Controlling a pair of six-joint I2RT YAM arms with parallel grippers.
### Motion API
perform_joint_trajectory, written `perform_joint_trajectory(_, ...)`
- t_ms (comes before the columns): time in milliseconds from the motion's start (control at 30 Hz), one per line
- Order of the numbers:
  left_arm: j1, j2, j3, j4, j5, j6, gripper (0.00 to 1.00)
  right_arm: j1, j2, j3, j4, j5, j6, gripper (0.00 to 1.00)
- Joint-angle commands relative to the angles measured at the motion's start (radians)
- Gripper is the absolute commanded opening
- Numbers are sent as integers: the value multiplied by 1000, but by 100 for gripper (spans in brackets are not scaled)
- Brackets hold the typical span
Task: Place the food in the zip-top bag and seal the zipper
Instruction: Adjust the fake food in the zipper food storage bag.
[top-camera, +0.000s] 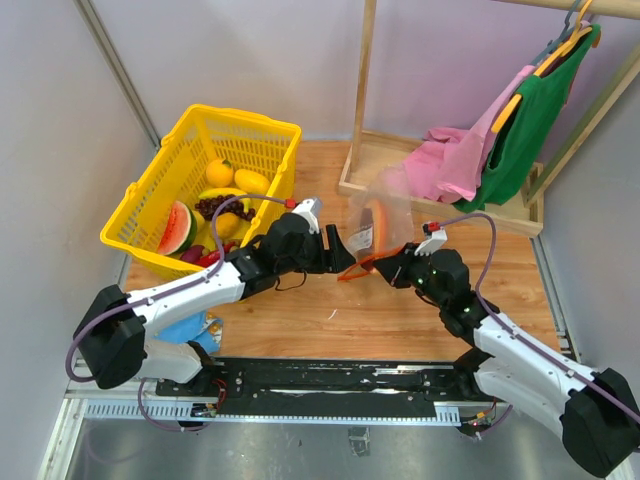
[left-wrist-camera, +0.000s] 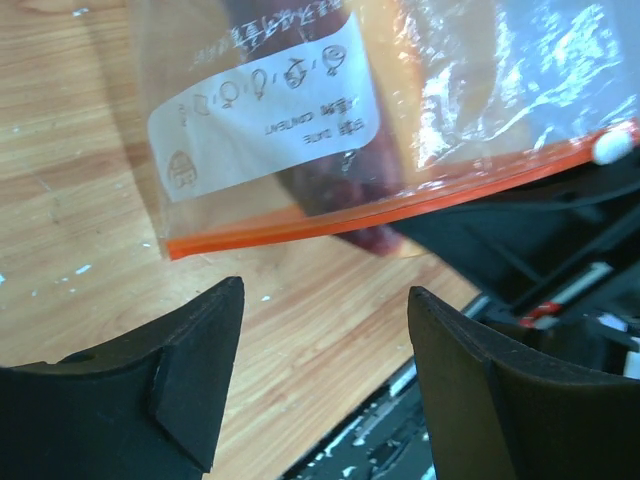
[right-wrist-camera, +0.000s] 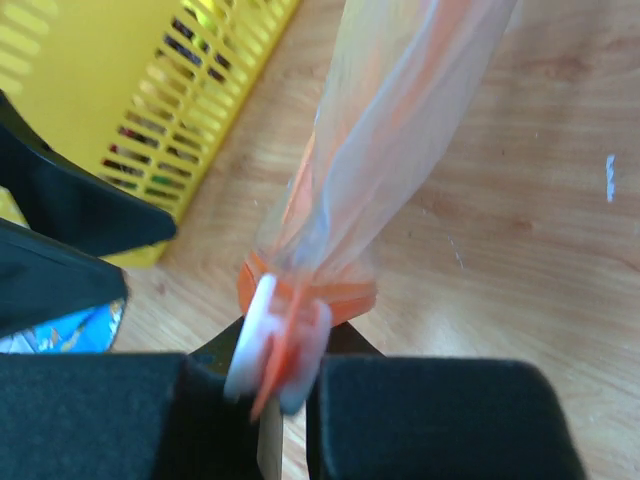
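Observation:
The clear zip-top bag (top-camera: 385, 215) hangs above the table's middle, its red zipper (left-wrist-camera: 400, 205) at the bottom. My right gripper (right-wrist-camera: 285, 370) is shut on the zipper's end at the white slider (right-wrist-camera: 250, 335), which also shows in the left wrist view (left-wrist-camera: 608, 146). My left gripper (left-wrist-camera: 325, 300) is open and empty just below the zipper's other end, apart from it. A dark red food piece (left-wrist-camera: 340, 185) lies inside the bag behind the white label (left-wrist-camera: 260, 130). The watermelon wedge (top-camera: 177, 228), banana (top-camera: 222, 195) and round orange fruits (top-camera: 220, 172) lie in the yellow basket (top-camera: 150, 190).
The basket stands at the far left, close to my left arm. A wooden rack base (top-camera: 440, 190) with a pink cloth (top-camera: 450, 160) and a hanging green garment (top-camera: 530, 120) is at the back right. A blue packet (top-camera: 190, 325) lies by the left arm's base.

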Motion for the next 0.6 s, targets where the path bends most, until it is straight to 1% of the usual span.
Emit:
perform_joint_trajectory(0,0,12,-58,175,-45,122,71,-18,-45,-23,169,82,72,1)
perform_joint_trajectory(167,-27,34,-110,275,-93,308,74,-21,-37,-30,189,75,114,1)
perform_joint_trajectory(267,-55,43,-160,365,-126,411,75,-23,-40,-29,193,76,134,1)
perform_joint_trajectory(433,-83,51,-272,563,-118,521,75,-25,-43,-31,195,82,146,1)
perform_joint_trajectory(567,-94,88,-323,648,-138,582,75,-27,-45,-34,195,81,148,1)
